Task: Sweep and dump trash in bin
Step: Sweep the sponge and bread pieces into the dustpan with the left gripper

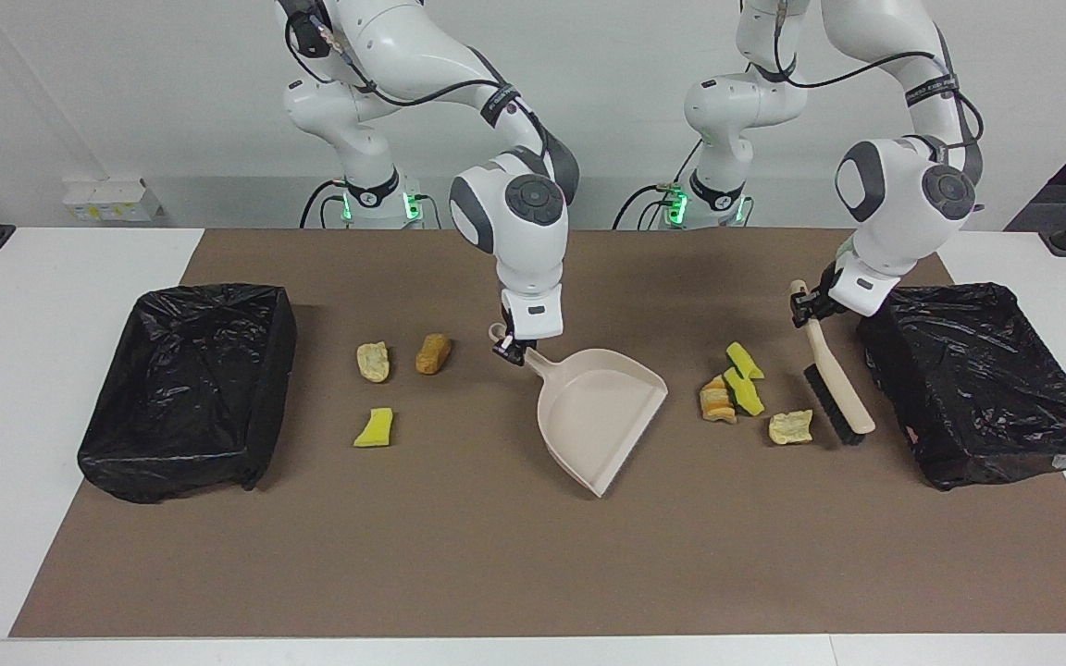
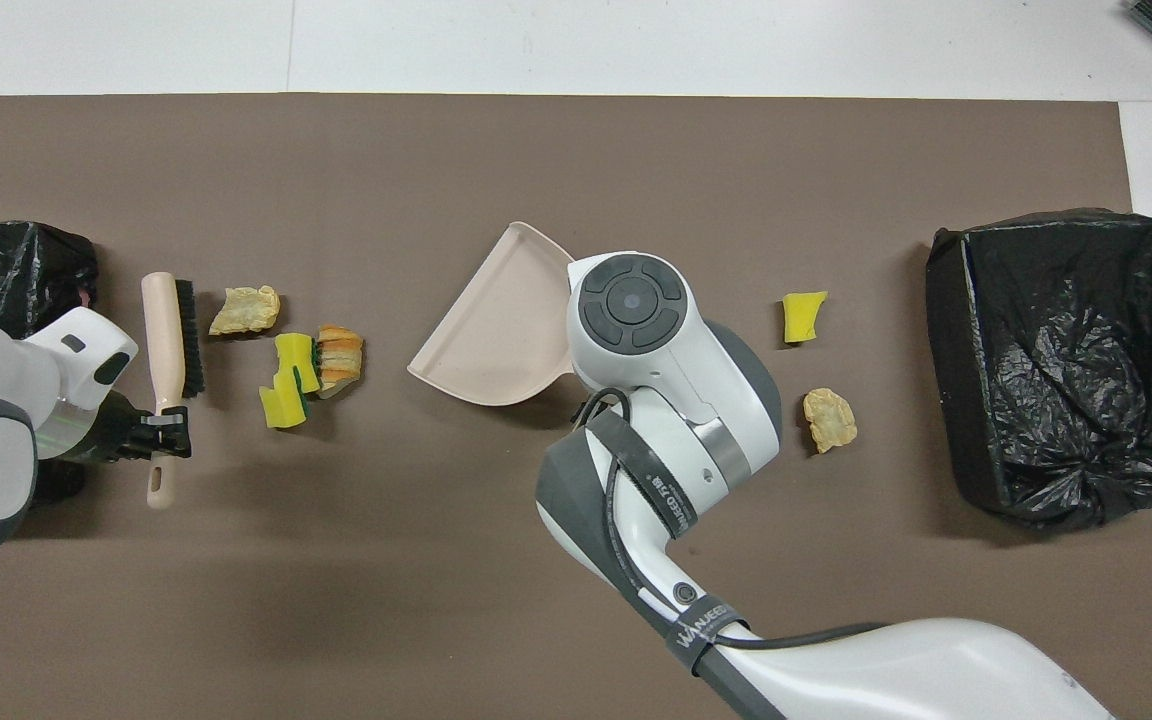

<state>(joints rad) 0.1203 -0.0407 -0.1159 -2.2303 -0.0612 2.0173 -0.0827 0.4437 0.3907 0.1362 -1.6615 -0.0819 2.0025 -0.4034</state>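
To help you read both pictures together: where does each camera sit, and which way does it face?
Facing view: high across the table, facing both robots; whole arms show, right gripper holding dustpan.
Overhead view: above the robots' end, looking steeply down; left gripper holding brush.
Shared: dustpan, brush, trash scraps, both bins, half a turn apart.

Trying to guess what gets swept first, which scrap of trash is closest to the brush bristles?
The pale tan scrap, lying right beside the brush bristles; the yellow and orange scraps sit closer to the dustpan.
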